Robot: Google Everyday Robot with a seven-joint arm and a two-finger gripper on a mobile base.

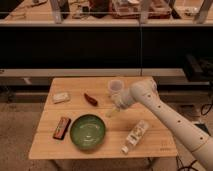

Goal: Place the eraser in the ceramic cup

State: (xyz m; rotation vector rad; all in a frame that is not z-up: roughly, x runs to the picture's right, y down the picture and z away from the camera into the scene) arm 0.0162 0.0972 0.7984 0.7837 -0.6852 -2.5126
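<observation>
The eraser (pixel 62 127), a flat dark bar with a reddish rim, lies near the left front of the wooden table (pixel 150 150), left of the green bowl. The ceramic cup (pixel 115 87), small and whitish, stands upright at the back middle of the table. My gripper (pixel 114 110) hangs just in front of the cup, low over the table, at the end of the white arm that reaches in from the right. It is well to the right of the eraser, with the bowl between them.
A wide green bowl (pixel 87 132) sits front middle. A white labelled tube (pixel 136 135) lies front right. A small pale block (pixel 61 97) is back left. A small red object (pixel 90 99) lies near the cup. Dark shelving stands behind the table.
</observation>
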